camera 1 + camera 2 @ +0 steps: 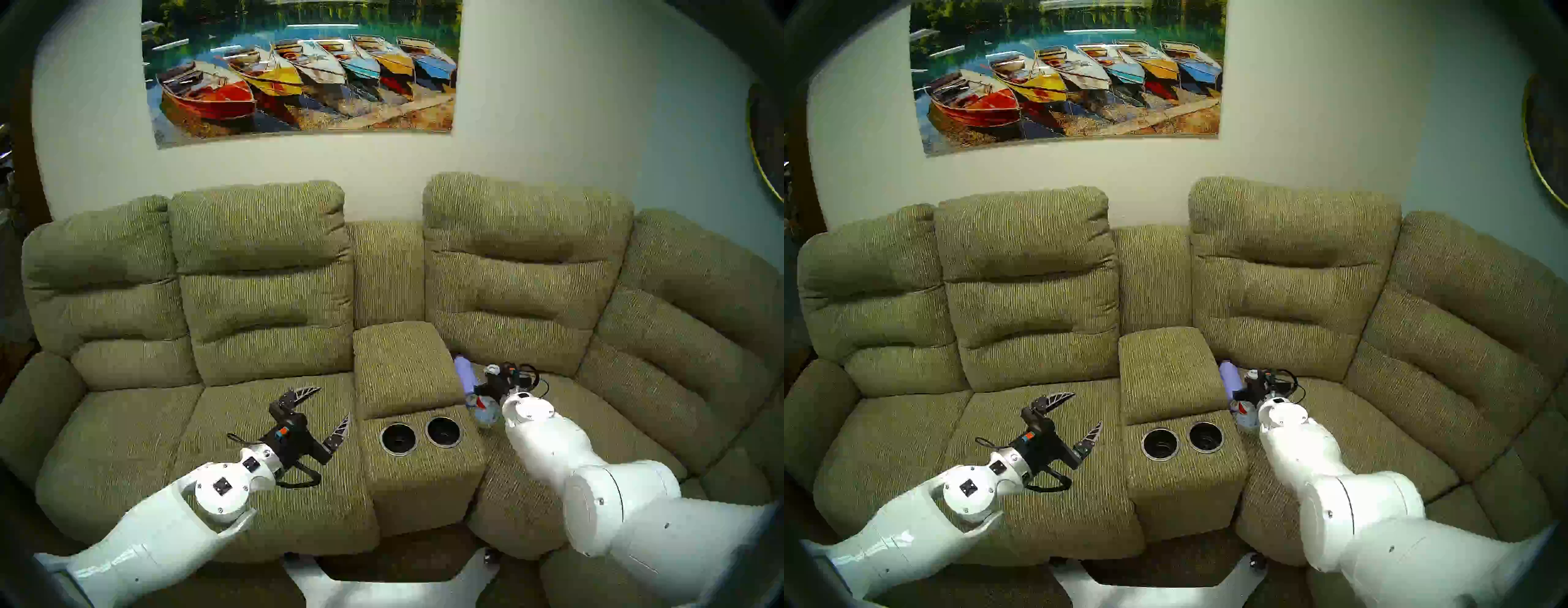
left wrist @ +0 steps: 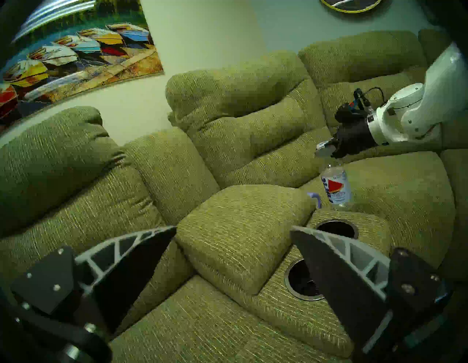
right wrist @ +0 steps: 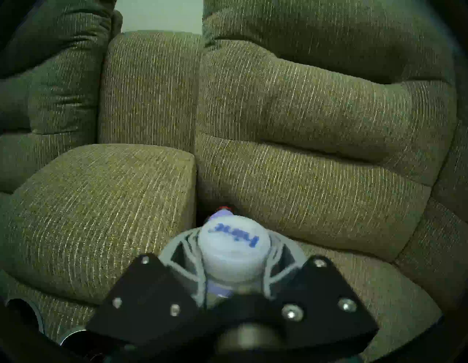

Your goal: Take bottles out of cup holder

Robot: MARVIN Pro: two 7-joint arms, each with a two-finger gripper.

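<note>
Setting down the second bottle looked like the step in hand: right gripper [image 3: 234, 263] was clamped on the water bottle [image 2: 335, 186] by its white cap, over the seat cushion [image 1: 594, 424] just beside the console's right edge. Lavender flask [image 1: 464, 373] lay there already. Both cup holder [image 1: 420, 435] wells sat empty. Next: lower, release. Left gripper [image 1: 326, 414] hovered wide apart, holding nothing.

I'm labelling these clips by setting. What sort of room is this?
Most likely a home living room: a green fabric sofa with cup holders built into its middle console, and a large painting of rowing boats on the wall.
</note>
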